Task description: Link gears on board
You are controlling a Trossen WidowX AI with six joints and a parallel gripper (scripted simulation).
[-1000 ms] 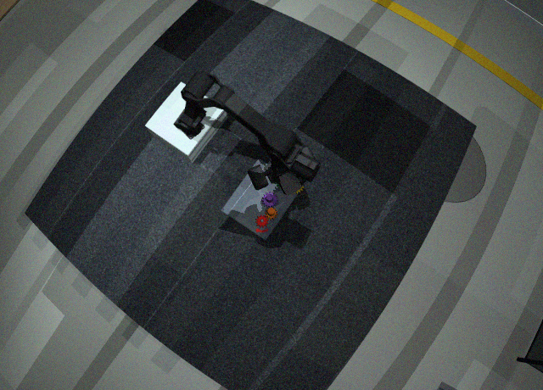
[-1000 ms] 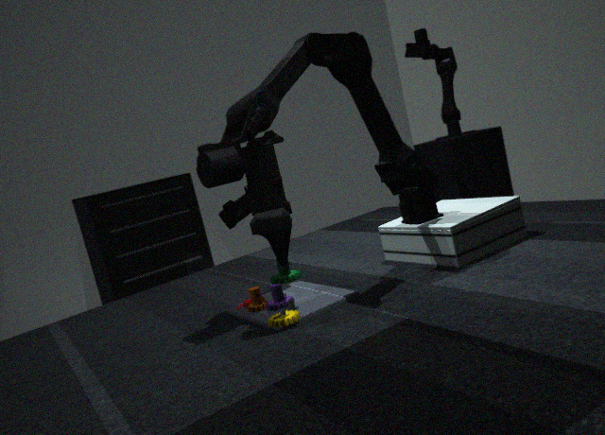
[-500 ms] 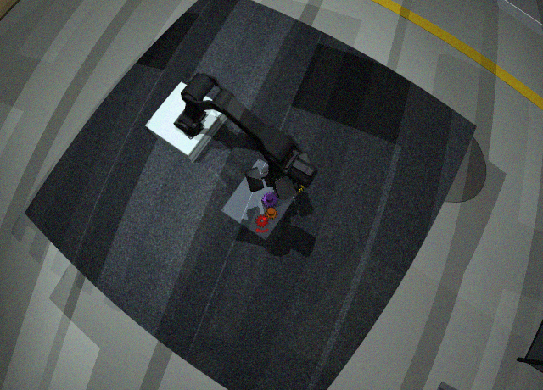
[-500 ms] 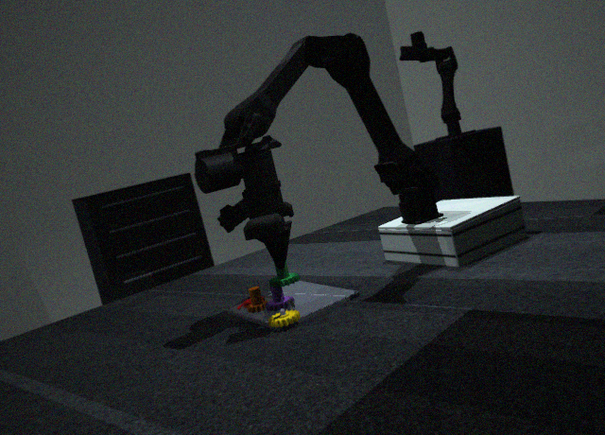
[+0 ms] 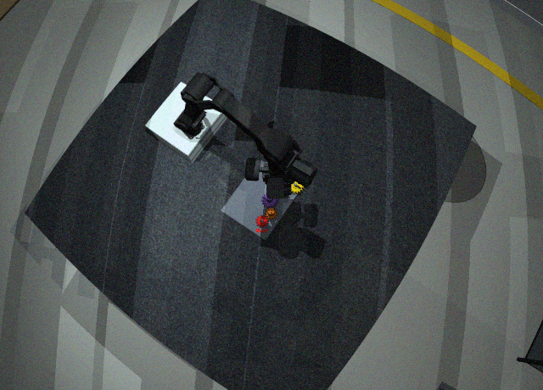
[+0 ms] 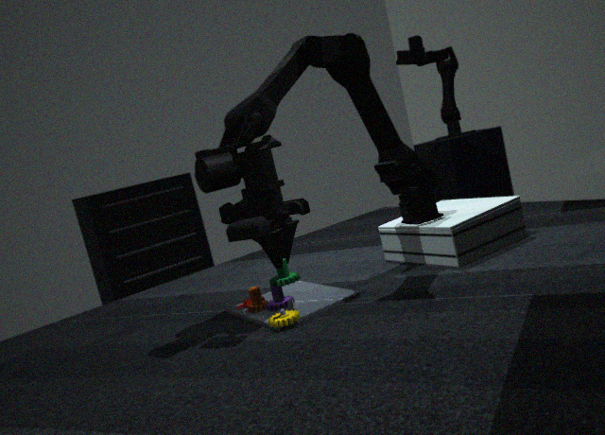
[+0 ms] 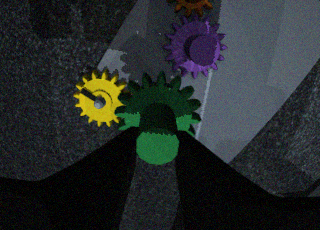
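Observation:
My gripper is shut on the knob of a green gear and holds it above the grey board. The gear hangs beside the yellow gear with a black stripe in the wrist view. A purple gear and an orange gear stand on the board. The red gear is next to the orange one. The arm hides the green gear in the top view, and no empty peg shows clearly.
The white arm base stands behind the board. The red arrow lies beside the red gear. The knobs of the orange and purple gears stick up near the held gear. The arm's shadow falls beside the board.

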